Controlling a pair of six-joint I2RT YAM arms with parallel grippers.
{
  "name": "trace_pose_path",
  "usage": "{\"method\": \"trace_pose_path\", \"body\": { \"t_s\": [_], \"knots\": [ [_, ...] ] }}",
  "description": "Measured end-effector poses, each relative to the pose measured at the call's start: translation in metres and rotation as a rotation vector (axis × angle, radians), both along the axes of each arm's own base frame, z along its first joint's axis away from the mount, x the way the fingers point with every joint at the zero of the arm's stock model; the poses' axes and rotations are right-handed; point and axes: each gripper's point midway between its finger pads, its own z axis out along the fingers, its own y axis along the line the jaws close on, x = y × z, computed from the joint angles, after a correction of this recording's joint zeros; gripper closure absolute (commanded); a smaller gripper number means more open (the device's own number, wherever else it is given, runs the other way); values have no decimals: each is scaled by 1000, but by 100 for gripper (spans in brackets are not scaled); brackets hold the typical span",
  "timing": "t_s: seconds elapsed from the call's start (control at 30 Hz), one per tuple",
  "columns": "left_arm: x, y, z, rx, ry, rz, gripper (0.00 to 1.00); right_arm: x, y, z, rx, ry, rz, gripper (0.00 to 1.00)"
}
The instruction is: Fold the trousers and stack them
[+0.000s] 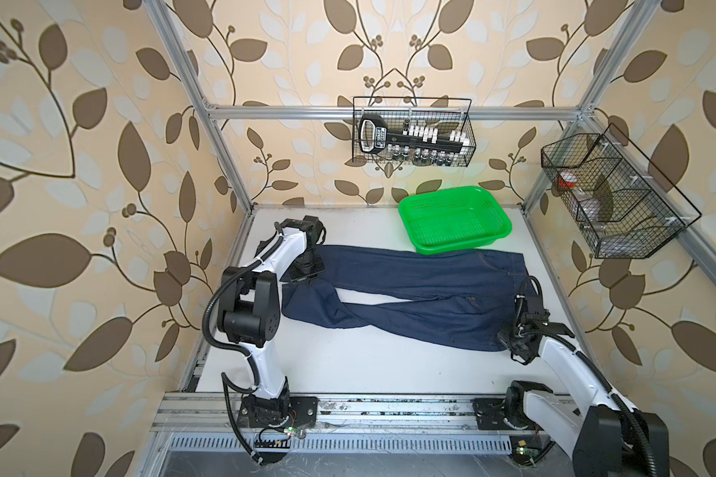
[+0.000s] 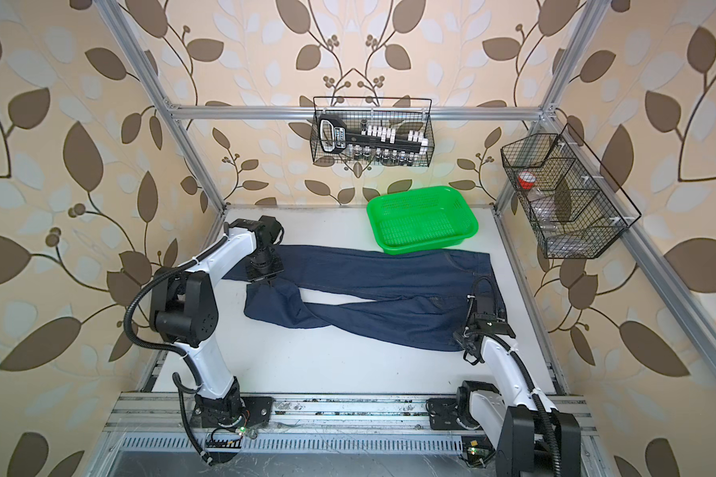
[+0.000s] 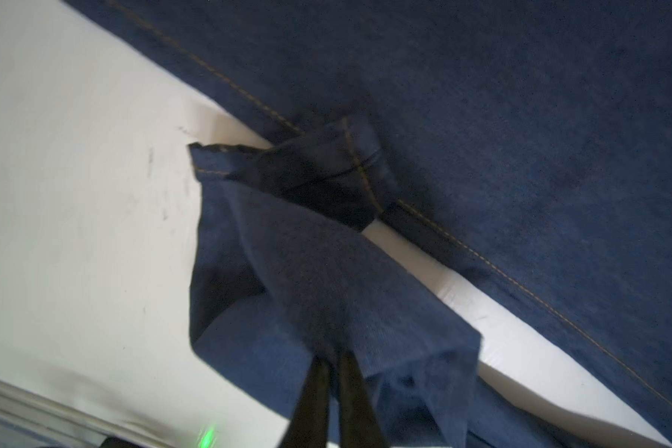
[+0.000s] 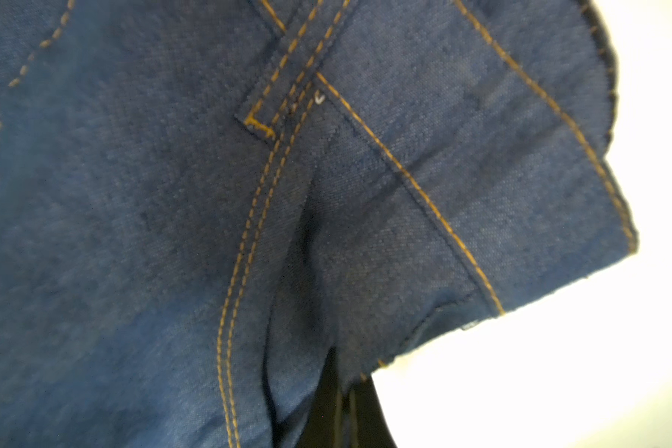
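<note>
Left gripper (image 3: 333, 357): black fingers nearly together, fold of trousers (image 3: 520, 116) pinched near leg hem, cloth tented up to tips. Right gripper (image 4: 342, 384): closed on bunched denim near waist. Woven navy weave and tan double stitching (image 4: 245, 240) made out only in wrist views. Whole layout given only in both top views: trousers spread on white table (image 1: 368, 367), waist at right, legs side by side toward left, far edge against green perforated plastic basket (image 1: 455, 225).

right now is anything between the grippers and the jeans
Nothing visible. The left gripper is pinched on a leg end of the trousers, and the right gripper on the waist end. The green basket sits against their far edge, away from both grips.
</note>
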Motion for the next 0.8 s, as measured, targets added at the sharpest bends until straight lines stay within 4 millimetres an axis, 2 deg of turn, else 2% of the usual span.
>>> {"method": "trace_pose_path", "body": {
  "t_s": [0.1, 0.13, 0.2, 0.3, 0.37, 0.47, 0.53, 0.67, 0.73, 0.8],
  "knots": [
    [8, -6, -11, -15, 22, -36, 48, -1, -2, 1, -9, 4, -3, 100],
    [10, -7, -11, -18, 20, -38, 44, -1, -3, 2, -11, 5, -5, 100],
    [13, -7, -6, -18, 10, -58, 38, -1, -4, 5, -18, -1, -8, 100],
    [10, 3, 12, -21, -17, -51, 36, -2, -6, 9, -29, -12, -16, 100],
    [7, 18, 32, -24, -57, -19, 35, -3, -8, 11, -38, -16, -22, 100],
    [-2, 53, 59, -32, -134, 77, 36, -4, -9, 11, -44, -12, -24, 100],
    [-18, 79, 65, -33, -148, 157, 37, -4, -9, 11, -45, -9, -25, 100],
    [-51, 117, 44, -38, -78, 295, 43, -4, -10, 11, -46, -9, -25, 100],
    [-57, 123, 30, -48, -38, 320, 44, -4, -9, 11, -45, -9, -24, 100],
    [-52, 122, 16, -73, -13, 323, 45, -4, -9, 11, -45, -8, -24, 100]
  ]
}}
